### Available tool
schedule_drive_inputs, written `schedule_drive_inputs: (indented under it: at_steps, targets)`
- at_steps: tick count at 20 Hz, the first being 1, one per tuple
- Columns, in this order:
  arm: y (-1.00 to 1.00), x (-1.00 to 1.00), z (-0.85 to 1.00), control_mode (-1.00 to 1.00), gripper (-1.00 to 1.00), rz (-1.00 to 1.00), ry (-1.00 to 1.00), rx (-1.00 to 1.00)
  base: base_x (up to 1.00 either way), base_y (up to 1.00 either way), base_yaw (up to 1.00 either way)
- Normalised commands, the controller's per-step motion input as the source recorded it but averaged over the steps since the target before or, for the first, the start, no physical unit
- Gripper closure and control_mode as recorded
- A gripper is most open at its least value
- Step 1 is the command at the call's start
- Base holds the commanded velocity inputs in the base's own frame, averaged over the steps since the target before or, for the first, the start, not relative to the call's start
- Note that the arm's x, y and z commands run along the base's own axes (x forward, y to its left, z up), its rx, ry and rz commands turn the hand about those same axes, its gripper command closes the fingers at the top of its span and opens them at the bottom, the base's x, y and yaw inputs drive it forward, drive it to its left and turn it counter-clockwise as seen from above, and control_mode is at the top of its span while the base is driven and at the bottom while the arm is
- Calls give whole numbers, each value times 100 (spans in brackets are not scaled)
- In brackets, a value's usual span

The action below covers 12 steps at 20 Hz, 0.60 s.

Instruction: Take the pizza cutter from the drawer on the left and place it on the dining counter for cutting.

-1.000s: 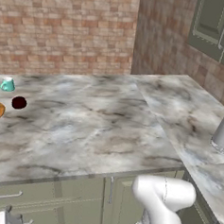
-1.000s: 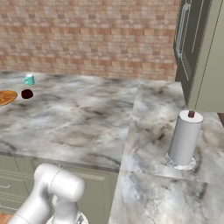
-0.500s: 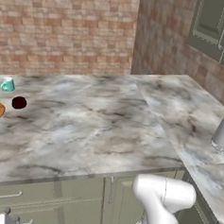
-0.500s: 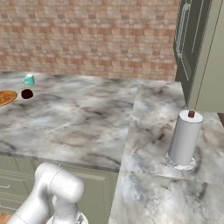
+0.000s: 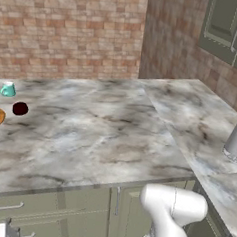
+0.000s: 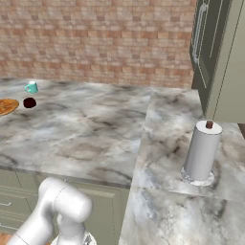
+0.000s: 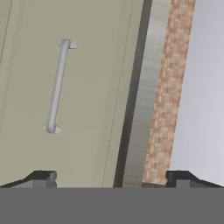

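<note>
The gripper [image 7: 111, 177] was spread wide and empty, facing the closed sage-green drawer [image 7: 87, 87], whose bar handle [image 7: 57, 85] lay off to one side of the fingertips. The pizza cutter could not be seen and was presumably inside the shut drawer. To do this step well, the hand should centre on the bar, straddle it squarely, then pull straight out. The dining counter [image 5: 104, 134] carried a cup [image 5: 8, 89] near its far left edge.

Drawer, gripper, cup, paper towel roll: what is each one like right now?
drawer: shut, handle untouched.
gripper: open, holding nothing.
teal cup: upright on the dining counter.
paper towel roll: standing upright.
wall cabinet doors: shut.
</note>
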Motion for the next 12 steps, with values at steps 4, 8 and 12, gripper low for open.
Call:
schedule_drive_inputs:
  at_steps: [4,8,12]
  targets:
    - [0,23,-12,-100,-100,0,0,3,0,0,0]
    - [0,31,-13,-100,-100,0,0,2,0,0,0]
    - [0,32,-35,-100,-100,0,0,0,0,0,0]
